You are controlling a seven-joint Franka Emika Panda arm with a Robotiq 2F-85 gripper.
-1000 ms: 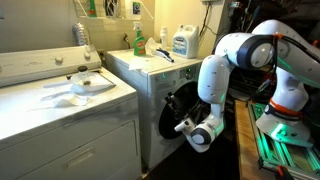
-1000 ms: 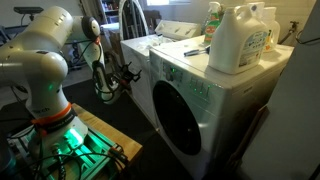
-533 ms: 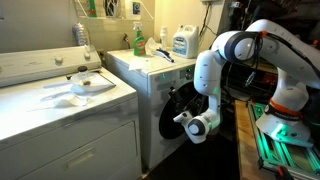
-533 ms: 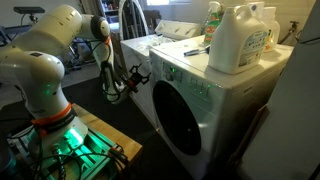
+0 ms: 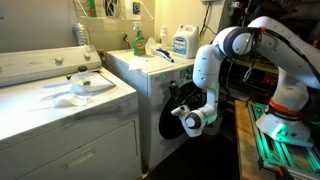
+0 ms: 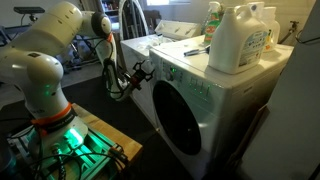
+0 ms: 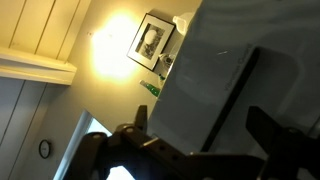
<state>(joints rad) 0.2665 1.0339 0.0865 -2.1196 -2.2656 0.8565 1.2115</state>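
A white front-load washer shows in both exterior views point(image 5: 150, 90) point(image 6: 190, 75), with a dark round door point(image 5: 165, 122) point(image 6: 182, 125) in its front. My gripper point(image 5: 181, 104) point(image 6: 141, 74) is at the washer's front, close to the upper edge of the door. In the wrist view the gripper point(image 7: 205, 140) is open and empty. Its two dark fingers stand on either side of the pale washer panel point(image 7: 210, 70) and a dark edge line. Whether a finger touches the washer cannot be told.
A detergent jug point(image 6: 240, 38) point(image 5: 181, 41), a green bottle point(image 5: 138, 38) and small items stand on the washer top. A white top-load machine point(image 5: 60, 100) with a cloth stands beside it. The arm's base point(image 6: 50, 120) stands on a green-lit platform.
The arm has swung in toward the washer front and the gripper has risen slightly beside the door's upper part.
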